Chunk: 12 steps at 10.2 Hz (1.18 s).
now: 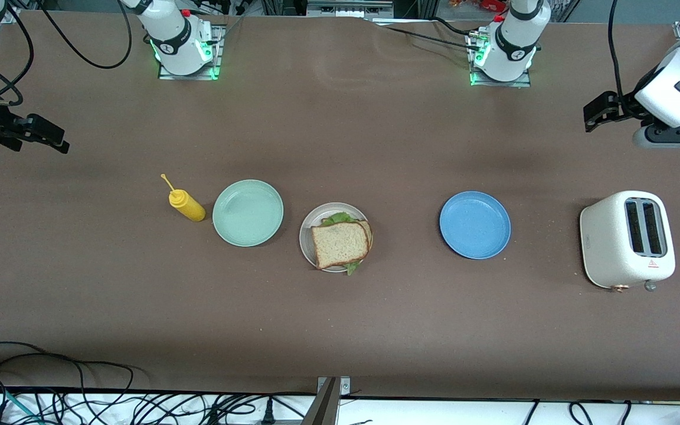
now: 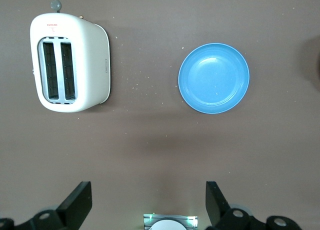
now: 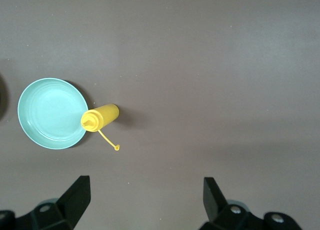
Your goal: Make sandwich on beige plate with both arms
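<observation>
- Sandwich (image 1: 340,243) sits assembled on beige plate (image 1: 307,233), mid worktop (image 1: 340,330): brown bread slice on top, second slice edge peeking out beneath, green lettuce (image 1: 338,219) sticking out at two edges.
- Mint green plate (image 1: 248,212) just beside beige plate, toward right arm's end; nothing on it. Yellow squeeze bottle (image 1: 186,204) stands upright next to that plate, cap tip pointing up.
- Blue plate (image 1: 474,225) toward left arm's end, well apart from sandwich, bare (a few crumbs around it in the left wrist view).
- White toaster (image 1: 627,238) near left arm's end, both slots visible from above.
- Left gripper (image 1: 597,112) up in the air over the worktop's left-arm end; fingers spread wide, holding nothing. Left wrist view looks down on toaster and blue plate.
- Right gripper (image 1: 51,137) up over the right-arm end, fingers also spread wide, nothing held. Right wrist view shows green plate and bottle below.
- Both arms clear of the plates, right one still, left one moving slowly.
</observation>
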### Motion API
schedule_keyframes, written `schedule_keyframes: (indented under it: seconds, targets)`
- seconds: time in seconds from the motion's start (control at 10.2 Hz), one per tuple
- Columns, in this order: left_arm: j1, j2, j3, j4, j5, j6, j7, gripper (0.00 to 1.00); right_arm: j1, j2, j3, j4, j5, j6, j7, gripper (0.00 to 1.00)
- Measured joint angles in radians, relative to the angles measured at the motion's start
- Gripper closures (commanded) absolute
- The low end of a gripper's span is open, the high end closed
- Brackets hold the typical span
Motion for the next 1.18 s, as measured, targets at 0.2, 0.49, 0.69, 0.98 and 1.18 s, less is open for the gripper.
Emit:
schedule_keyframes:
  seconds: [0.2, 0.49, 0.69, 0.98, 1.18]
  targets:
    - [-0.008, -0.001, 0.004, 0.000, 0.000, 0.002, -0.005, 0.00, 0.000, 0.000, 0.000, 0.000, -0.001, 0.000, -0.016, 0.00]
    - [-0.030, -0.003, 0.005, 0.005, 0.000, 0.008, -0.042, 0.00, 0.001, 0.000, 0.001, 0.000, -0.013, 0.000, -0.020, 0.00]
    - [-0.034, -0.004, 0.008, 0.008, 0.000, 0.008, -0.047, 0.00, 0.002, 0.000, 0.001, 0.000, -0.015, 0.000, -0.021, 0.00]
    - [-0.035, -0.004, 0.014, 0.008, -0.019, 0.006, -0.047, 0.00, 0.002, 0.000, 0.001, 0.000, -0.016, 0.000, -0.021, 0.00]
    - [-0.035, -0.003, 0.017, 0.005, -0.021, 0.003, -0.047, 0.00, 0.002, 0.000, 0.001, 0.000, -0.018, 0.000, -0.021, 0.00]
